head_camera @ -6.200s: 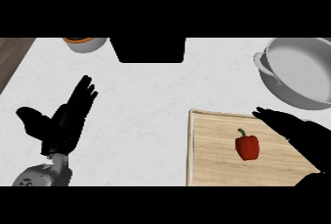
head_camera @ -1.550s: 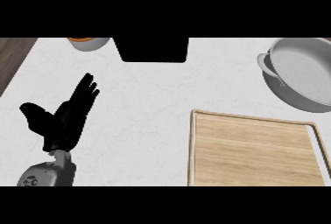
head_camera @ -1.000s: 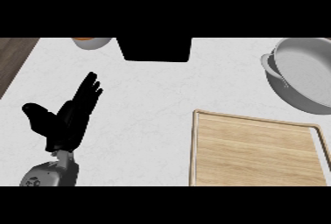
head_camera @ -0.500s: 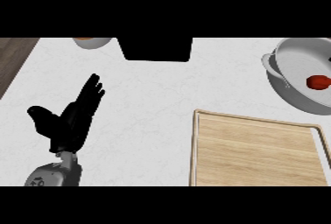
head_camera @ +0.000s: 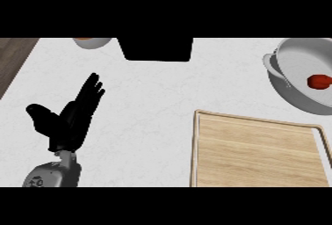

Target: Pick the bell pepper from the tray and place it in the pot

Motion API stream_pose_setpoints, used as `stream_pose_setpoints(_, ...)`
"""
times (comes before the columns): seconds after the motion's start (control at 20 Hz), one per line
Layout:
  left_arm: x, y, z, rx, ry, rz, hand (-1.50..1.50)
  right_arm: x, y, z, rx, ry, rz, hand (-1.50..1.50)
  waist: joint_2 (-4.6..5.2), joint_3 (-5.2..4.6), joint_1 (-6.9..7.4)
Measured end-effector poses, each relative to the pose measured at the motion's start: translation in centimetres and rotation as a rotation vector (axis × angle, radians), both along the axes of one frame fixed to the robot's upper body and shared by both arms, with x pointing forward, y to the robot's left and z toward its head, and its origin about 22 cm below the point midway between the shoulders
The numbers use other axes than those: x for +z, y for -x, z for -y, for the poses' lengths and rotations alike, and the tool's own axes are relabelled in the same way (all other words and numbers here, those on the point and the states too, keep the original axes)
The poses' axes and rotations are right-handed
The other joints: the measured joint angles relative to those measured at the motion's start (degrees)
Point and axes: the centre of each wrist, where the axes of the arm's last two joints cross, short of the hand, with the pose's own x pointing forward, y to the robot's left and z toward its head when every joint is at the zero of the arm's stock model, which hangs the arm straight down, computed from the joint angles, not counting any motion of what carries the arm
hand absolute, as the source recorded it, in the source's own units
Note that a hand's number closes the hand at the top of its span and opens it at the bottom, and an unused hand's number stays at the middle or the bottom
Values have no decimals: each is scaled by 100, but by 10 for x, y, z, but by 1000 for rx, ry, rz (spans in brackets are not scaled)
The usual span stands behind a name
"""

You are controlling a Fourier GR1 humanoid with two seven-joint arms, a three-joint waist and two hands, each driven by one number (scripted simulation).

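Left robot hand point(head_camera: 68, 121): released, fingers straight and pointing up, thumb spread; holds nothing; shows at the left over the white tabletop point(head_camera: 149, 96), grey forearm below it.
Tray point(head_camera: 259, 154): wooden, lower right, well apart from the hand.
Pot point(head_camera: 292, 66): grey, upper right, just beyond the tray's far corner, cut by the view's edge.
Pepper point(head_camera: 319, 81): red, inside the pot.
Black block point(head_camera: 157, 48): top centre.
Bowl point(head_camera: 91, 41): top left, partly visible.

Far side of white counter point(head_camera: 162, 96)
Black box point(head_camera: 157, 48) at far centre, small bowl point(head_camera: 92, 42) to its left, dark wood strip point(head_camera: 13, 55) at far left
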Motion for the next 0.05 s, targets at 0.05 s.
stream_pose_setpoints(0.05,0,-1,0,4,-1,0,0,1,2,3,-19,-11,33,-150,0,1,-5)
